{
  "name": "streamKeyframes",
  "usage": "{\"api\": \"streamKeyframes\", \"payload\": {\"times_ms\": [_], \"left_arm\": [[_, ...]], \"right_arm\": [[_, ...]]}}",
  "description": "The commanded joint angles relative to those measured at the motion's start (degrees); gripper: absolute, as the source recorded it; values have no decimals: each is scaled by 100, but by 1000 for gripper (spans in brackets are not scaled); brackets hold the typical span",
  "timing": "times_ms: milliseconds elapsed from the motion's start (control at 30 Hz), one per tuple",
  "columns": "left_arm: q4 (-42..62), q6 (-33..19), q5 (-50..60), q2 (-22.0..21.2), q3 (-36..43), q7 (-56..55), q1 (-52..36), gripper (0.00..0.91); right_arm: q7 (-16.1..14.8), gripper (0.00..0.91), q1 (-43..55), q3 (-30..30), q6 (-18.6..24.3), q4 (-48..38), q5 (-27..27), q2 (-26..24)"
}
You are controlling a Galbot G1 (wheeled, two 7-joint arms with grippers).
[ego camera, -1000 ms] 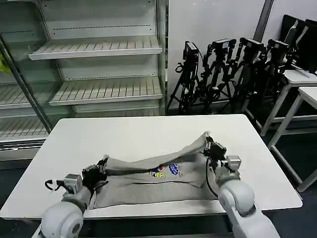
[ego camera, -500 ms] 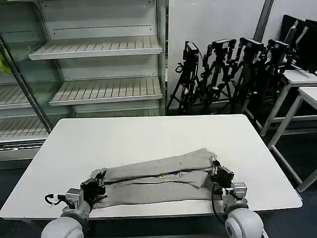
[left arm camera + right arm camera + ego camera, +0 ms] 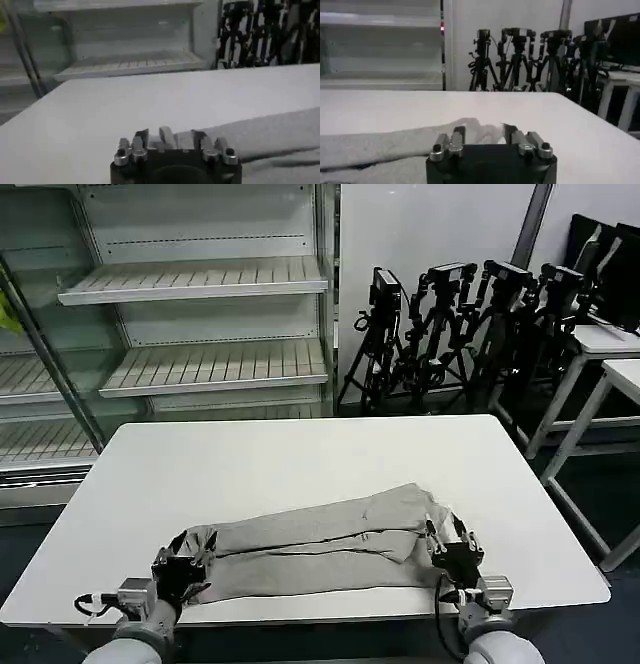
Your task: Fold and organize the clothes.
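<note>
Since one second ago the raised far edge of the shirt [image 3: 320, 546] has been brought down toward the robot; the chest print seen then is now folded under, and no writing or label can be read on the cloth. One grey shirt counted, lying as a long folded band across the near half of the white worktop [image 3: 300, 454], its right end slightly farther from the robot than its left.

Left claw [image 3: 188, 562] hovers at the band's left end, near the worktop's front edge, wrist level with the surface; in the left wrist view its fingers [image 3: 167, 136] stand spread, with cloth between and beyond them. Right claw [image 3: 452, 546] hovers at the band's right end, also pulled back nearer the front edge than half a second ago; its fingers [image 3: 457, 135] are spread, grey fabric lying in the gap.

Behind the worktop: one white shelving unit [image 3: 200, 304] and a cluster of black tripods [image 3: 460, 334]. More white tables [image 3: 610, 354] stand at the right.
</note>
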Motion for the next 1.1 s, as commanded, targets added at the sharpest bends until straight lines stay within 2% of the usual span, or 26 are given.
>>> {"api": "streamKeyframes", "payload": {"times_ms": [33, 233, 467, 500, 533, 567, 633, 700, 733, 1100], "left_arm": [[-109, -126, -304, -910, -41, -375, 201, 907], [303, -202, -304, -1308, 75, -448, 1, 907], [657, -344, -306, -1463, 216, -442, -66, 907], [692, -377, -305, -1471, 218, -444, -80, 806], [719, -394, -306, -1477, 220, -444, -92, 665], [736, -415, -316, -1480, 219, -445, -102, 393], [749, -445, -348, -1483, 216, -445, -108, 121], [737, -464, -388, -1485, 213, -445, -98, 40], [733, -466, -426, -1486, 211, -443, -94, 30], [617, -558, -1285, -1470, 65, -377, -32, 30]], "right_arm": [[17, 907, -509, 121, 76, 586, -93, 83], [42, 907, -590, 113, 84, 624, -140, 179], [51, 907, -689, 158, 128, 660, -173, 257], [54, 907, -715, 165, 136, 666, -178, 274], [54, 907, -723, 168, 138, 670, -181, 284], [54, 907, -731, 168, 141, 673, -187, 294], [57, 907, -764, 163, 150, 695, -200, 327], [61, 907, -787, 153, 152, 718, -218, 360], [63, 907, -795, 149, 151, 725, -227, 373], [78, 907, -894, 114, 155, 824, -289, 471]]}}
